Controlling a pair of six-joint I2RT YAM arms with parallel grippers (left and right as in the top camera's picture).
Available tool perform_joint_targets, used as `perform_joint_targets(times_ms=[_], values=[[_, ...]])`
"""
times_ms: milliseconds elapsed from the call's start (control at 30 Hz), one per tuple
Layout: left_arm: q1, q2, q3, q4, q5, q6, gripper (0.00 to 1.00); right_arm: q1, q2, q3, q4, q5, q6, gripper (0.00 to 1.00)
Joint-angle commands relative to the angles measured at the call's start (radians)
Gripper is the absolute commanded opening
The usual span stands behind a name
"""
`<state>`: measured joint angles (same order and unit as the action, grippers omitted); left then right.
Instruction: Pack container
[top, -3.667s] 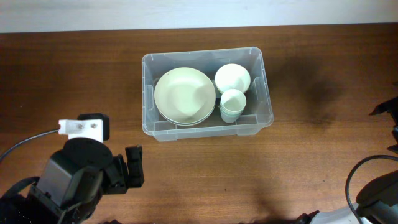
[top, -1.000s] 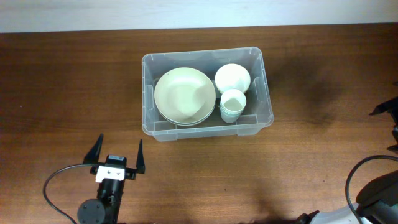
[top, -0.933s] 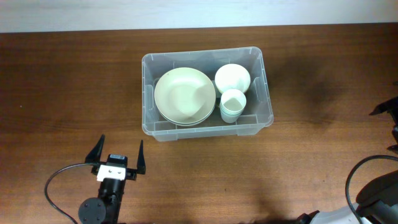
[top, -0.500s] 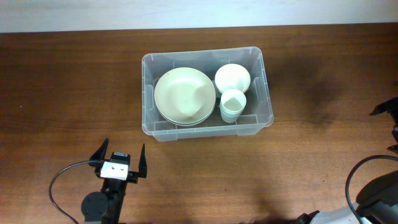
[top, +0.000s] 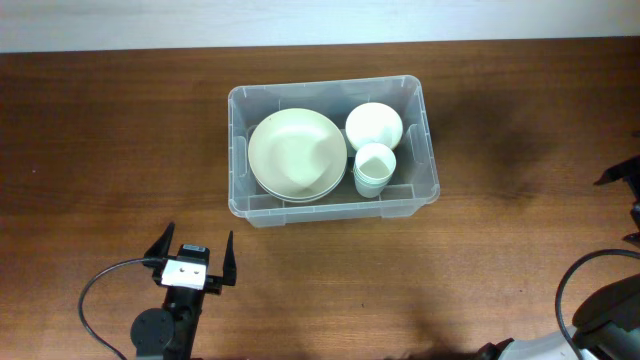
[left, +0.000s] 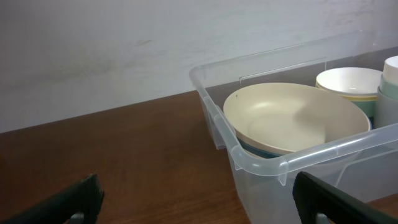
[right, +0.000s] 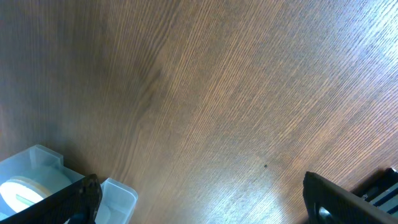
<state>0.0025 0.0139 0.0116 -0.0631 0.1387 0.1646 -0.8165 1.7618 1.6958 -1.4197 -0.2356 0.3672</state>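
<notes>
Container (top: 330, 212) is seen in the middle of the surface (top: 500, 260), already packed with plates (top: 297, 155), bowl (top: 374, 124) and cups (top: 374, 167), nothing loose is seen outside, left fingers (top: 161, 244) and right fingers (right: 71, 202) are spread empty, so packing is judged essentially done.

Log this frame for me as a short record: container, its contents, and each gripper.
container: clear bin, mid-table, no lid on it
contents: stacked plates at the left; bowl and stacked cups at the right
left gripper: open, empty, in front of the bin, apart from it
right gripper: open, empty, over bare table
</notes>
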Motion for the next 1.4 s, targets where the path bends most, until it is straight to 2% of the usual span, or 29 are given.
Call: perform_joint_targets(times_ms=[0,567,867,1100,1367], values=[[0.007,-0.009,-0.003,-0.005,-0.004,0.010,0.99,-0.002,-0.003,-0.006,0.000,0.005,0.008,0.99],[0.007,-0.009,-0.003,-0.005,-0.004,0.010,0.99,-0.002,-0.003,-0.006,0.000,0.005,0.008,0.99],[0.007,-0.009,-0.003,-0.005,-0.004,0.010,0.99,0.069,-0.017,-0.006,0.003,0.005,0.008,0.99],[0.007,-0.009,-0.003,-0.005,-0.004,0.010,0.99,0.193,-0.235,-0.006,0.003,0.005,0.008,0.99],[0.007,-0.009,-0.003,-0.005,-0.004,0.010,1.00,0.453,-0.556,-0.091,0.006,0.005,0.008,0.99]])
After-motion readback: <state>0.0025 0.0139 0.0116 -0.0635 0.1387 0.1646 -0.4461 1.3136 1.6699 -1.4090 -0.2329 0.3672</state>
